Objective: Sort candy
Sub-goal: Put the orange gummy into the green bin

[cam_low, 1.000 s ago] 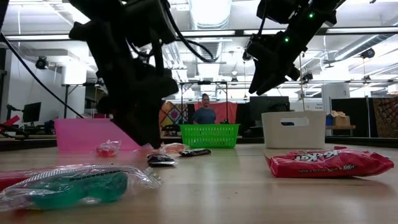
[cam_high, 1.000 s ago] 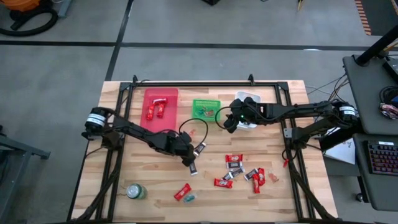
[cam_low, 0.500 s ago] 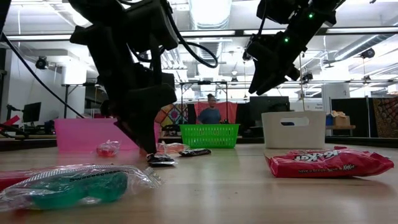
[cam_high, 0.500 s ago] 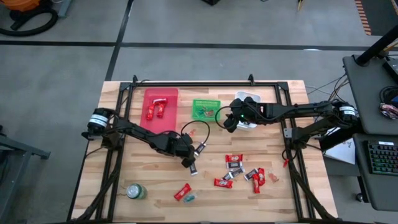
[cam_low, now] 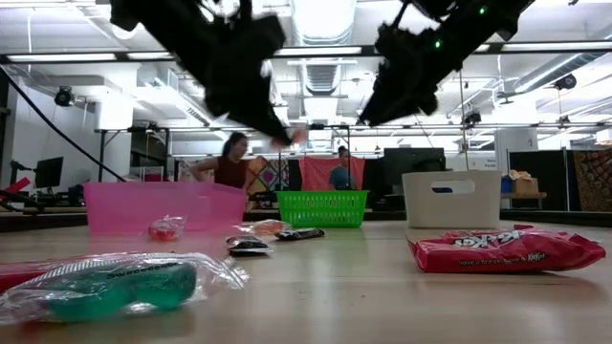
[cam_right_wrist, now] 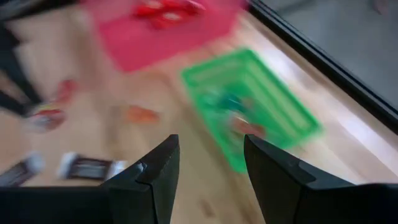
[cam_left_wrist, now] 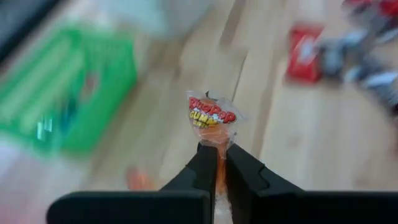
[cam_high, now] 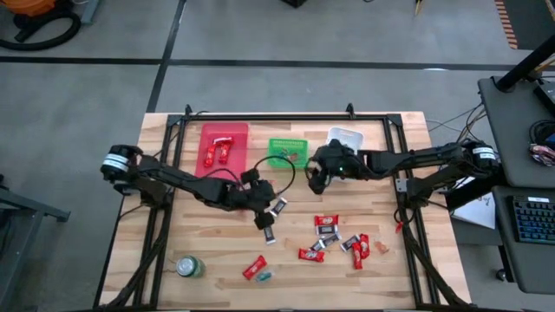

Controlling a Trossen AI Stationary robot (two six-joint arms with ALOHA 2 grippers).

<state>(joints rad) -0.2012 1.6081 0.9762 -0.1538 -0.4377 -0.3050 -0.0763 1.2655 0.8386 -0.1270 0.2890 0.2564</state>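
Observation:
My left gripper hangs above the middle of the table, shut on a small orange candy in a clear wrapper with a red-and-yellow label. My right gripper hovers open near the green basket with nothing between its fingers. More candy, red and dark-and-silver, lies flat in a cluster at the table's near right. Two dark-and-silver pieces lie below my left gripper. A red piece lies near the front edge. My left gripper pinches the candy wrapper's lower twisted end between its two fingertips. The candy stands out beyond the fingertips, label showing, lifted clear of the table.
A pink tray holding red candy, the green basket and a white bin stand in a row at the back. A green can lies at the near left. A loose orange candy lies before the basket. People stand in the room behind.
My left gripper has risen from the table surface with the orange candy and rolled its wrist; the candy is now lifted clear. My right gripper has drifted from over the white bin toward the table's left and near side, staying open.

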